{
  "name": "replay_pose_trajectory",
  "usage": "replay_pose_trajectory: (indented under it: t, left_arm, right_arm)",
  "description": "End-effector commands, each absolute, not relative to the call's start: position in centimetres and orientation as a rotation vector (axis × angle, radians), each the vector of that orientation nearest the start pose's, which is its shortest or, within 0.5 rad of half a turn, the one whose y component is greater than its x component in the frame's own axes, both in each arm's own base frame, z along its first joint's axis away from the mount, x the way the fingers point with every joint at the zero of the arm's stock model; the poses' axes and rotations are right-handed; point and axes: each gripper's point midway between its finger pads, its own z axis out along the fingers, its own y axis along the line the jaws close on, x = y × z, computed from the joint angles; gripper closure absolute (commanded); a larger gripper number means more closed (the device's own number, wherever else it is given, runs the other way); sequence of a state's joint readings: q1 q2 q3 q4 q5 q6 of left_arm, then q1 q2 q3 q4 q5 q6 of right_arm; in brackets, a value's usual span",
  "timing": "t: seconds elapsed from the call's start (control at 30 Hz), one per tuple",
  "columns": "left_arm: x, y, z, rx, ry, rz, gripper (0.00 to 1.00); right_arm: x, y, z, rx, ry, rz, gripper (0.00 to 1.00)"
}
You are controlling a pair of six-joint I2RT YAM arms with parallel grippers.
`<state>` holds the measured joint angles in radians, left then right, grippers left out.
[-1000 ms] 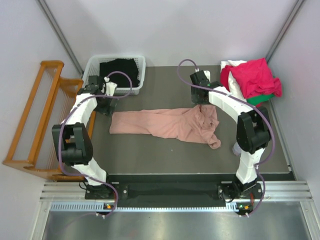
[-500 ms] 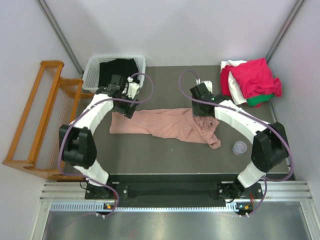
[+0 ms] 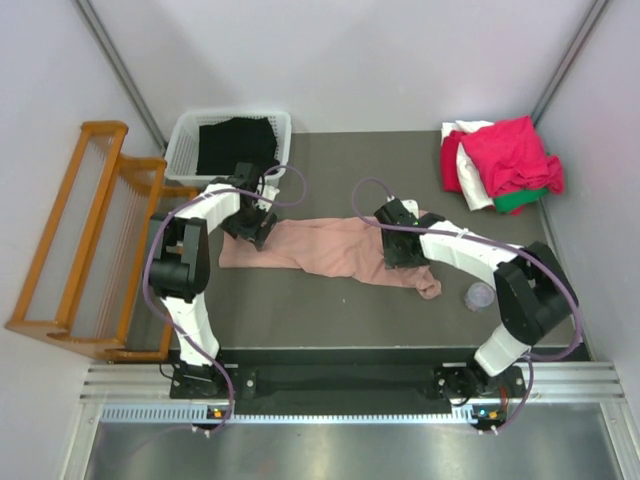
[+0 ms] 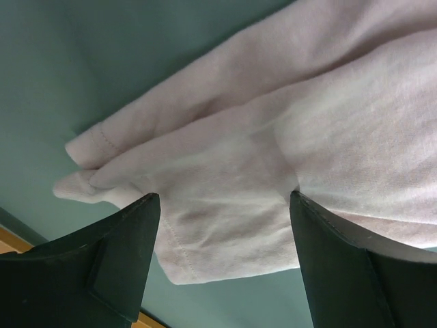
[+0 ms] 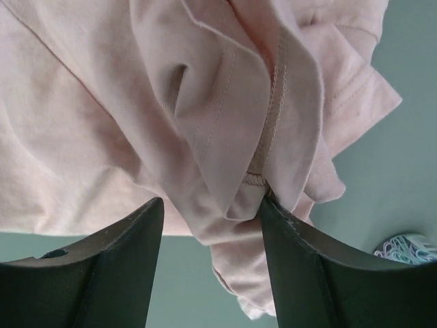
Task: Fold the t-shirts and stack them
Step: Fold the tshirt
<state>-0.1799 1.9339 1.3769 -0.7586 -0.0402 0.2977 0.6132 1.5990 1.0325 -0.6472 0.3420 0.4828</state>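
Note:
A dusty-pink t-shirt (image 3: 335,248) lies crumpled in a long strip across the middle of the dark table. My left gripper (image 3: 252,230) is open, low over the shirt's left end; the left wrist view shows the hemmed corner (image 4: 225,219) between the spread fingers. My right gripper (image 3: 398,252) is open over the bunched right end; the right wrist view shows folded cloth and a seam (image 5: 225,137) between its fingers. A pile of other shirts sits at the back right: crimson-pink (image 3: 510,150), white (image 3: 468,170), green (image 3: 522,198).
A white basket (image 3: 182,140) holding black cloth stands at the back left. A wooden rack (image 3: 75,240) stands off the table's left edge. A small clear cup (image 3: 481,296) sits near the right arm, also at the right wrist view's lower right (image 5: 406,247).
Both arms have come down from behind the shirt onto it: the left gripper moved right and forward to the left end, the right gripper forward onto the bunched right end.

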Motion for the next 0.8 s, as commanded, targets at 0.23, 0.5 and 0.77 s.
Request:
replay_pose_trajectory:
  t: [0.23, 0.5, 0.77]
  left_arm:
    - [38.6, -4.5, 6.4, 0.676, 2.706, 0.129, 0.2]
    - [37.7, -4.0, 8.4, 0.706, 2.672, 0.155, 0.2]
    - [36.5, -3.6, 9.1, 0.728, 2.662, 0.171, 0.2]
  right_arm:
    - [36.7, 13.6, 8.3, 0.036, 2.501, -0.238, 0.43]
    - [38.6, 9.8, 8.5, 0.134, 2.467, -0.437, 0.42]
    - [41.3, 6.4, 7.1, 0.222, 2.471, -0.541, 0.43]
